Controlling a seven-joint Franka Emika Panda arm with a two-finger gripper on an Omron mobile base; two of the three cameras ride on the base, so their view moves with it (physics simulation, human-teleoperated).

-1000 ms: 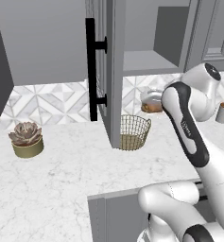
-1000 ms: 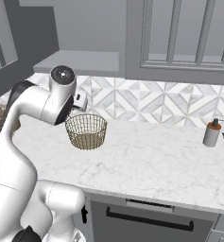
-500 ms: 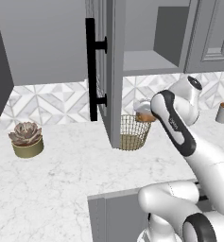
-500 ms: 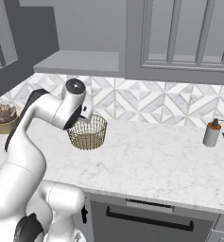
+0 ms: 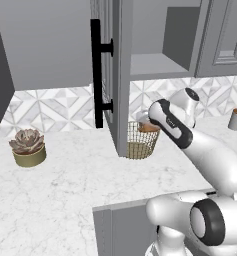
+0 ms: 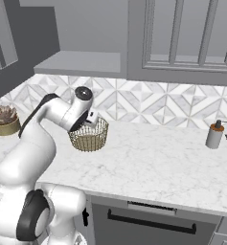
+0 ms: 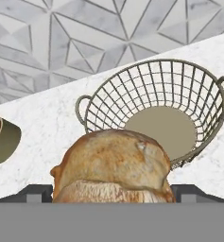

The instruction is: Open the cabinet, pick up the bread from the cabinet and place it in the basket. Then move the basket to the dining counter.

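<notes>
While the gripper [image 7: 111, 191] is clamped wide on the bread [image 7: 114, 165], bread is held just above basket [image 7: 156, 113] rim, cabinet [image 5: 115, 75] door stood open.

In the hand view the bread [image 7: 114, 165] shows between both fingertips and its own underside is cut off, the plant pot [image 7: 2, 140] is clipped by the left edge, and from the left the cabinet door [image 5: 117, 75] covers part of the basket [image 5: 141, 142].

A kitchen — marble worktop [image 6: 148, 158], tile backsplash [image 6: 148, 106] (geometric), grey wall cabinet [image 5: 115, 75] above.
</notes>
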